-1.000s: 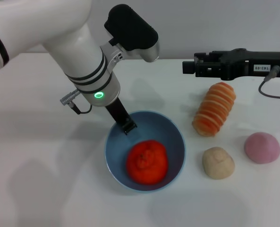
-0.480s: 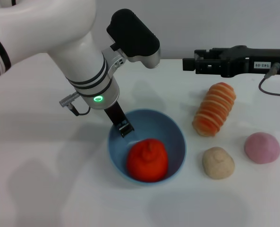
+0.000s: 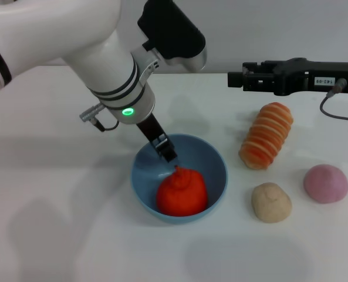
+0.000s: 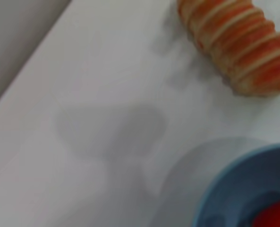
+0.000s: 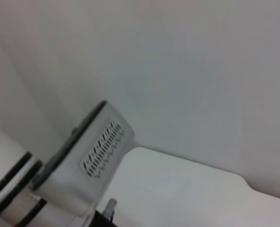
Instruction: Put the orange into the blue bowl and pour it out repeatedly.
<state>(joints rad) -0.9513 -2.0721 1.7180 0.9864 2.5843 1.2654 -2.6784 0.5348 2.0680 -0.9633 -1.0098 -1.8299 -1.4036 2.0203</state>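
I'm seeing the orange (image 3: 182,192) sitting inside the blue bowl (image 3: 144,176) on the white surface (image 3: 56,223). My left claw (image 3: 165,148) is reaching into the bowl just above the orange. My right claw (image 3: 237,79) is hovering far back; I cannot tell its state.

The left gripper (image 3: 165,150) reaches into the blue bowl (image 3: 144,188); finger spacing cannot be determined. The orange (image 3: 182,192) hides the bowl's floor. In the left wrist view, the bowl and the orange (image 4: 274,215) are cut off at the frame edge. The right gripper (image 3: 237,79) shows side-on.
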